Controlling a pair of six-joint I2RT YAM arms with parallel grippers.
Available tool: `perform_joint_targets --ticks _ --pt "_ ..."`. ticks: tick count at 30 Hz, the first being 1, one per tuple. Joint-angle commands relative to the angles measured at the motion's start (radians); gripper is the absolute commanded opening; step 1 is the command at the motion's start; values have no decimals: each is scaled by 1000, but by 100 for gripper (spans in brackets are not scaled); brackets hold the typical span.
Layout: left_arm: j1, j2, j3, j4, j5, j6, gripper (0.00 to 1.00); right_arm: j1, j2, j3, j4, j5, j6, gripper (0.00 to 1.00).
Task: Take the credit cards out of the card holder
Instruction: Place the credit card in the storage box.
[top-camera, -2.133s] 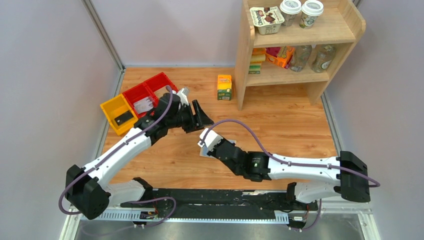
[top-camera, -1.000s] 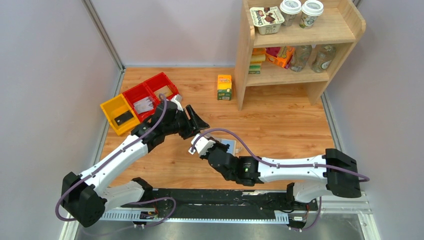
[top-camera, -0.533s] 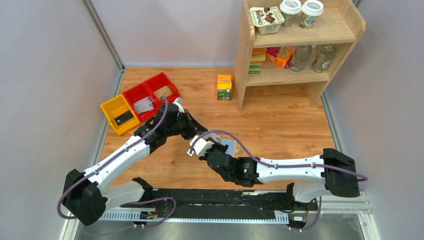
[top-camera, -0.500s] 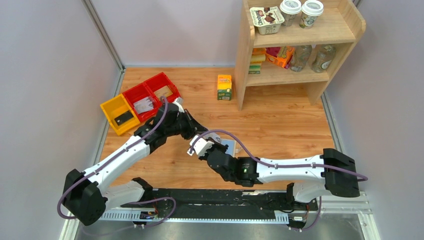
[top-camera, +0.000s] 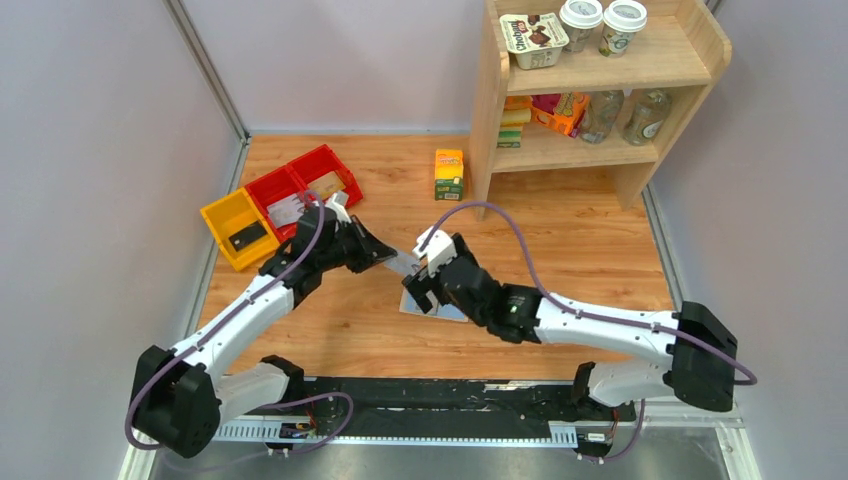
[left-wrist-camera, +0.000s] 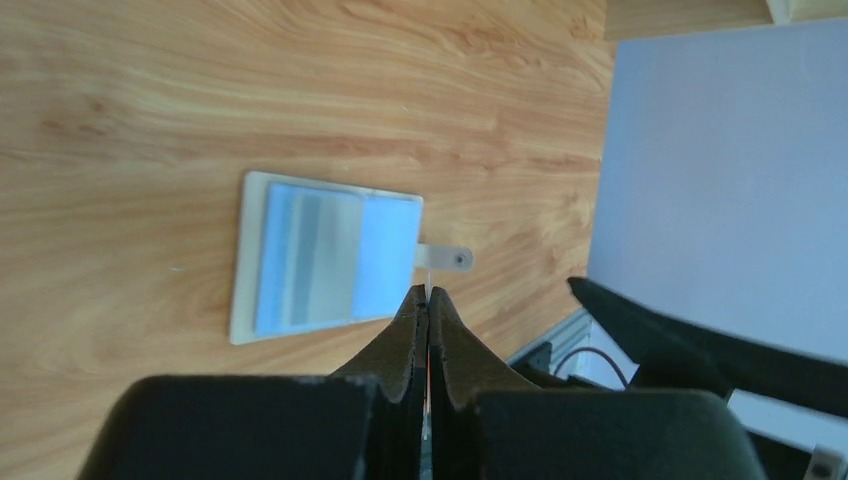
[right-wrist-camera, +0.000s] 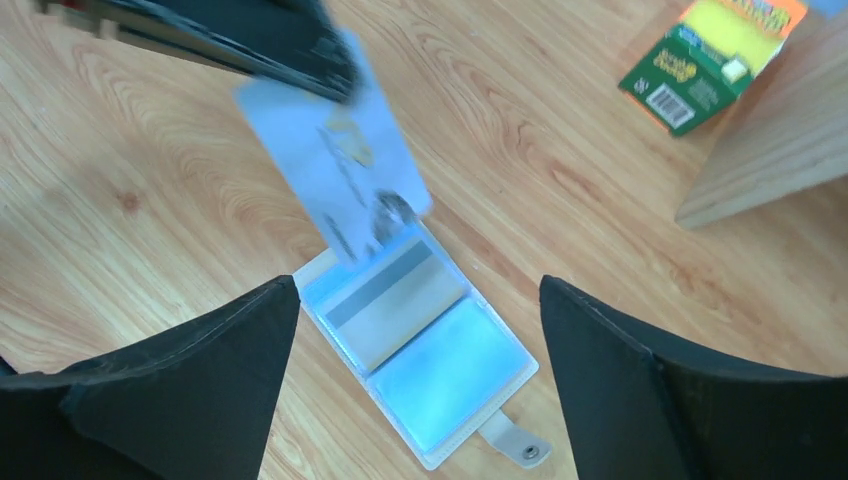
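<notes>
From above, the left hand (top-camera: 388, 256) was clamped on a pale card (top-camera: 404, 264) over the card holder (top-camera: 452, 312), which lay spread open on the desk (top-camera: 560, 250). Left wrist: its fingers (left-wrist-camera: 410, 335) met edge-on. Right wrist: the right hand (right-wrist-camera: 418, 290) stood apart above a striped card (right-wrist-camera: 395, 300) tucked inside.

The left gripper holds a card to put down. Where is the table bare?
Free: the wood right of the card holder, between the right arm and the shelf; also between the left arm and the near rail. Crowded: around the holder, under the open right gripper and the left gripper's card, and by the bins.
</notes>
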Motion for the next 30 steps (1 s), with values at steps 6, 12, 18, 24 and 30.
perform_joint_targets --ticks 6,12,18,24,30 --pt "244 -140 -136 160 37 93 0 -410 -81 -42 -112 -543 422 100" --pt "334 -235 -179 188 -127 159 0 -513 -173 -85 -125 -579 461 100" --pt "449 -187 -112 171 -245 289 0 -516 -250 -62 -229 -302 564 100" --pt "599 -38 -24 223 -246 375 0 -518 -274 -17 -326 -143 499 100" --pt "648 174 109 312 -292 469 0 -518 -378 -107 -258 -260 387 100"
